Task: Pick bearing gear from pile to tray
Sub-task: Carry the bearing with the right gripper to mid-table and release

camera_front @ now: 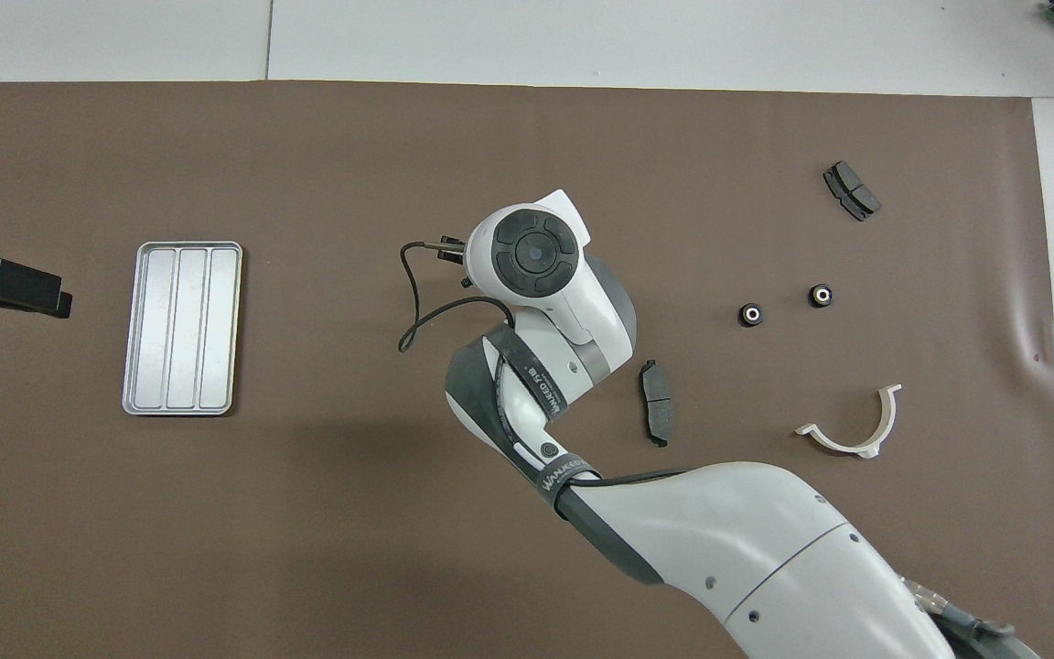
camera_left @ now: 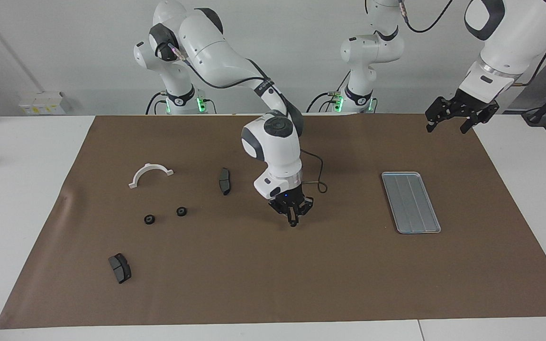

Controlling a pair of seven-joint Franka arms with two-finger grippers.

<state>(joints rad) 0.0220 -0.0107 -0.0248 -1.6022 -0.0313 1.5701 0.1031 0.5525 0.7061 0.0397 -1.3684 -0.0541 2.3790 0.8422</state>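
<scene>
Two small black round bearing gears (camera_left: 149, 219) (camera_left: 181, 211) lie on the brown mat toward the right arm's end, also in the overhead view (camera_front: 750, 314) (camera_front: 821, 295). The ribbed silver tray (camera_left: 410, 202) (camera_front: 183, 328) lies toward the left arm's end with nothing in it. My right gripper (camera_left: 293, 221) hangs shut just above the mat's middle, between pile and tray. Whether a part sits at its tips I cannot tell, and its own wrist hides it from overhead. My left gripper (camera_left: 448, 124) (camera_front: 33, 293) waits open, raised beside the tray's end of the mat.
Other pile parts lie around the gears: a white half-ring bracket (camera_left: 150, 174) (camera_front: 856, 428), a dark brake pad (camera_left: 224, 181) (camera_front: 657, 414) nearer the middle, and another pad (camera_left: 120, 268) (camera_front: 851, 190) farther from the robots. A black cable loops off the right wrist.
</scene>
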